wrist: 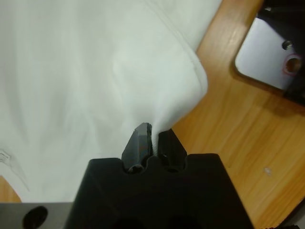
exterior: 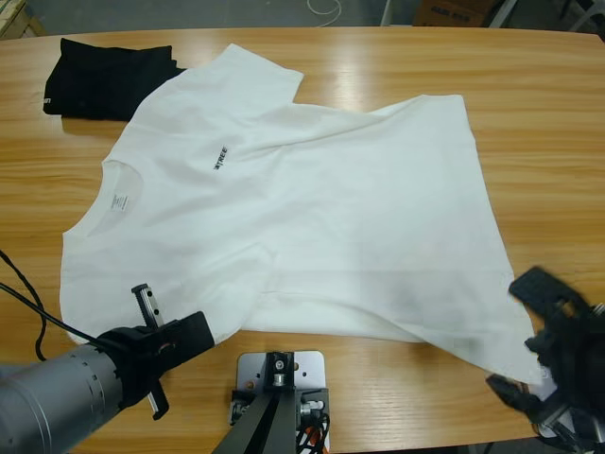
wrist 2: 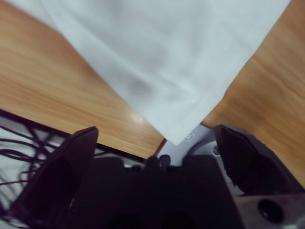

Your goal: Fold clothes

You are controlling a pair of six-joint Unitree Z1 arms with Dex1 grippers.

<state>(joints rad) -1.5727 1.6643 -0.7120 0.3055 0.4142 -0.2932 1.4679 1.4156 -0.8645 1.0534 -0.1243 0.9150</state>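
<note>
The clothes are one white T-shirt (exterior: 312,208), spread face up on the wooden table (exterior: 539,113) with its neck to the left and its hem to the right. It has a small black chest print (exterior: 219,158). My left gripper (exterior: 206,331) is at the near sleeve's edge. In the left wrist view the left gripper (wrist: 152,131) is shut on a pinch of the T-shirt (wrist: 71,71). My right gripper (exterior: 520,336) stands open at the near hem corner. Seen from the right wrist, the T-shirt (wrist 2: 162,57) corner points between the spread jaws of the right gripper (wrist 2: 157,138), untouched.
A black folded garment (exterior: 109,76) lies at the far left, partly under the shirt's far sleeve. Bare wood runs along the far edge and the right end. Black cables (exterior: 28,303) trail beside the left arm.
</note>
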